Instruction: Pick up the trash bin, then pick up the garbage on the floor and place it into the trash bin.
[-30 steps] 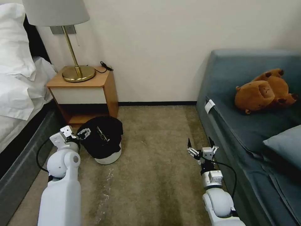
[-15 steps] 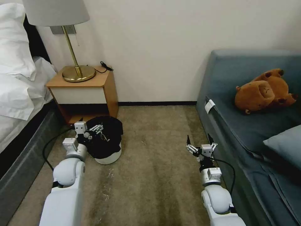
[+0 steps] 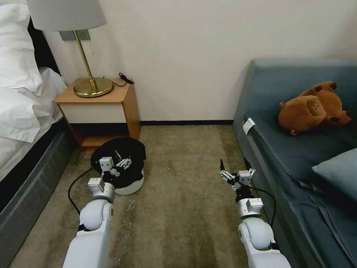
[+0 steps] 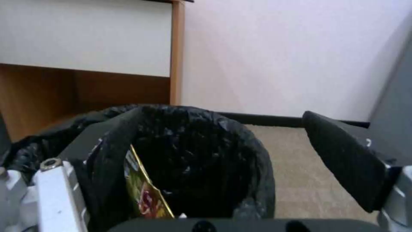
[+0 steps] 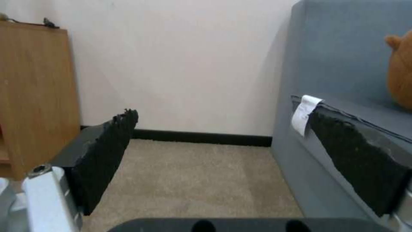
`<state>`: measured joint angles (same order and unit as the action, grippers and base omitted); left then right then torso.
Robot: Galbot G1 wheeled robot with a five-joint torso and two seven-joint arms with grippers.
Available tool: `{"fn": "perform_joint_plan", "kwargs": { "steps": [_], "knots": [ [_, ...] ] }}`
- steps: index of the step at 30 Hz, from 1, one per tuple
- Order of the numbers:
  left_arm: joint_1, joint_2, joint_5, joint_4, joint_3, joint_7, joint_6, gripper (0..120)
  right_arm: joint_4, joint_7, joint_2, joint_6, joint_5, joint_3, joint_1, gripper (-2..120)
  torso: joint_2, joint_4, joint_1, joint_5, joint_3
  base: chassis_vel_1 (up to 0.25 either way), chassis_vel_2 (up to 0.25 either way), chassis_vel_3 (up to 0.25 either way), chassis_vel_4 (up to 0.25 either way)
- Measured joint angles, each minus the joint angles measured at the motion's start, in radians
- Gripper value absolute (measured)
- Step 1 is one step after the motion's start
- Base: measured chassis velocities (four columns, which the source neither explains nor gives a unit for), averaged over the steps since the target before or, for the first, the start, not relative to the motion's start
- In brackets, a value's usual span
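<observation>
The trash bin (image 3: 131, 185) is small, round and white, with a crinkly black bag over its rim, and it stands on the carpet in front of the nightstand. My left gripper (image 3: 122, 160) hangs open at the bin's near rim. In the left wrist view the left gripper (image 4: 223, 116) has one finger (image 4: 107, 148) against the bag (image 4: 240, 138) and the other finger (image 4: 343, 154) out over the carpet. One piece of garbage, a gold snack wrapper (image 4: 144, 190), leans inside the bin. My right gripper (image 3: 234, 170) is open above the carpet beside the sofa, and the right gripper (image 5: 219, 112) holds nothing.
A wooden nightstand (image 3: 98, 111) with a brass lamp (image 3: 91, 85) stands behind the bin, and a bed (image 3: 22, 123) runs along the left. A blue sofa (image 3: 297, 156) with a brown plush toy (image 3: 312, 108) is close on the right. Carpet (image 3: 182, 178) lies between the arms.
My left arm has swung in from the bin's left side to its near side, and its gripper now points over the rim. The right gripper has edged slightly forward.
</observation>
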<state>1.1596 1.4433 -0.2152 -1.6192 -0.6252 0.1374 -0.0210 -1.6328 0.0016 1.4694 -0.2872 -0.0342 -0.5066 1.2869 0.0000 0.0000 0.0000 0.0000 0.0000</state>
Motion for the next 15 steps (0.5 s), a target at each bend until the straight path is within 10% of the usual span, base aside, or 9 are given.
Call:
{"fn": "perform_joint_plan", "kwargs": {
  "steps": [15],
  "knots": [
    [-0.003,0.003,0.007,-0.018,0.017,0.007,-0.011,100,0.002,0.004,0.008,-0.021,0.034,-0.018,0.002,100,0.0,0.0,0.0,-0.0001,0.0,0.0,0.0,0.0,0.0]
  ]
}}
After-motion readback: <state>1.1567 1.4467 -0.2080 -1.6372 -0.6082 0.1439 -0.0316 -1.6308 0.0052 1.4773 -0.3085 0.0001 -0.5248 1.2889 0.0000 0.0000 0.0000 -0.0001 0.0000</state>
